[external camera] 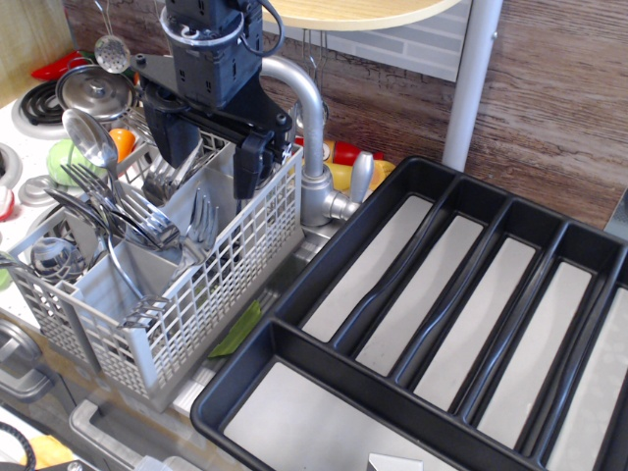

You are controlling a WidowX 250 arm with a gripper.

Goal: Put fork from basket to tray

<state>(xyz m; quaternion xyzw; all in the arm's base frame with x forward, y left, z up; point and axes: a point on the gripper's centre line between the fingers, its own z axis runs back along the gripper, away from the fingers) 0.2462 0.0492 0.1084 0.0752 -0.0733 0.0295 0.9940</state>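
The light grey grid basket (245, 250) stands at the left, with several steel forks and spoons in its compartments. One fork (203, 218) stands tines up in the middle compartment; others lean to its left (147, 221). My gripper (210, 155) hangs over the basket's back part, jaws open, its fingertips (250, 169) just at rim height, with nothing held between them. The large black tray (294, 294) with long grey-bottomed slots fills the right and front; its slots hold no cutlery.
A steel faucet (306, 128) rises right behind the basket, close to the gripper. A spoon (88, 137) and a ladle (49, 257) stick out of the basket. A pot lid (93, 90), toy vegetables (343, 162) and a white post (473, 78) stand behind.
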